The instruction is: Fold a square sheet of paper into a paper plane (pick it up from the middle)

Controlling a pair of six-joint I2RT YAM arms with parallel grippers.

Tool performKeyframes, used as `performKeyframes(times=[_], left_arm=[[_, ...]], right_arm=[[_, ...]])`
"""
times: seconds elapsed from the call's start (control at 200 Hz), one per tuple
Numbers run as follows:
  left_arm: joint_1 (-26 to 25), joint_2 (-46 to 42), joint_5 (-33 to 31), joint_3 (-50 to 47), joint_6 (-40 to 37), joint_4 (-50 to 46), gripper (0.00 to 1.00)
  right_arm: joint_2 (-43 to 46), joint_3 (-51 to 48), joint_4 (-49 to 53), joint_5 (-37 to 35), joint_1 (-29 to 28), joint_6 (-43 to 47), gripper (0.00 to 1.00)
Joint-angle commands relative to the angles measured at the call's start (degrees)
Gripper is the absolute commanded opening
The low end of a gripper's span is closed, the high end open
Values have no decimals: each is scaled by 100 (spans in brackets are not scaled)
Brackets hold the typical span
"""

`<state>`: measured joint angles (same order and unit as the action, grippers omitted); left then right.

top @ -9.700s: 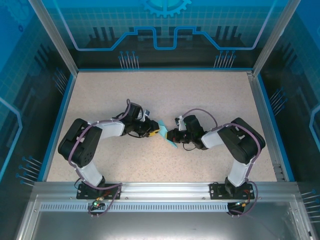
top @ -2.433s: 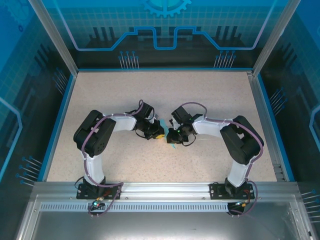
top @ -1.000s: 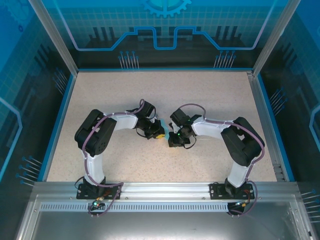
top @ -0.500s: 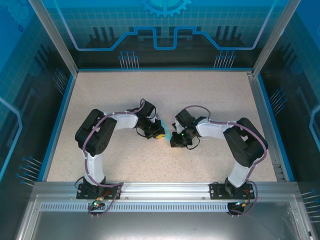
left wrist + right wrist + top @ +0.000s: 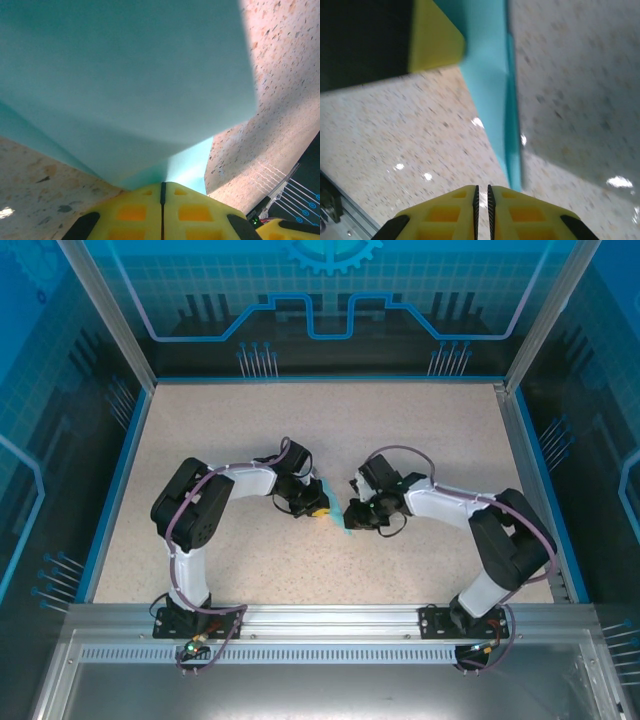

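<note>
The square sheet of paper (image 5: 338,513) is a creased light cyan piece held up off the table at its middle. My left gripper (image 5: 321,508) is shut on the sheet's lower edge. In the left wrist view the sheet (image 5: 125,85) spreads wide above the closed yellow fingertips of my left gripper (image 5: 162,183). My right gripper (image 5: 352,514) is just right of the paper, apart from it. In the right wrist view my right gripper (image 5: 481,187) is slightly open with nothing between its pads. The folded strip (image 5: 492,95) runs ahead of it, with a left fingertip (image 5: 434,41) at the upper left.
The speckled beige table (image 5: 330,430) is bounded by blue rails and glass walls. An aluminium rail (image 5: 330,620) carrying both arm bases runs along the near edge. Open tabletop lies behind and to both sides of the grippers.
My right arm has swung its elbow out to the right and its gripper has drawn back from the paper, so the cyan sheet now shows between the grippers. The left arm has moved lower and shut its gripper.
</note>
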<state>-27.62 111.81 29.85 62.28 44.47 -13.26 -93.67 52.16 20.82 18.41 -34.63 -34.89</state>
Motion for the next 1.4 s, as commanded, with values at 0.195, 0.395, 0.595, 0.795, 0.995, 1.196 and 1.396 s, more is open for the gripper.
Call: performKeyframes(times=[0.195, 0.395, 0.595, 0.795, 0.995, 1.196, 1.396], left_arm=[[29, 394, -770, -129, -90, -555, 7], [32, 394, -805, -129, -102, -580, 7], [37, 394, -866, -129, -102, -596, 7], [38, 427, -875, -103, -114, -575, 7], [33, 447, -833, -85, -116, -572, 7], [36, 447, -779, -67, -114, -559, 7], [30, 413, -735, -65, -130, -534, 7]], right_arm=[[-1003, 629, -318, 246, -140, -19, 14], [-1102, 356, -193, 136, -62, 9, 12], [-753, -436, -205, 176, 48, 44, 12], [-197, -670, -283, 347, 176, 175, 12], [-184, 39, -415, 469, 100, 237, 13], [-815, 521, -574, 465, 53, 151, 13], [-1106, 495, -623, 417, 58, 174, 12]])
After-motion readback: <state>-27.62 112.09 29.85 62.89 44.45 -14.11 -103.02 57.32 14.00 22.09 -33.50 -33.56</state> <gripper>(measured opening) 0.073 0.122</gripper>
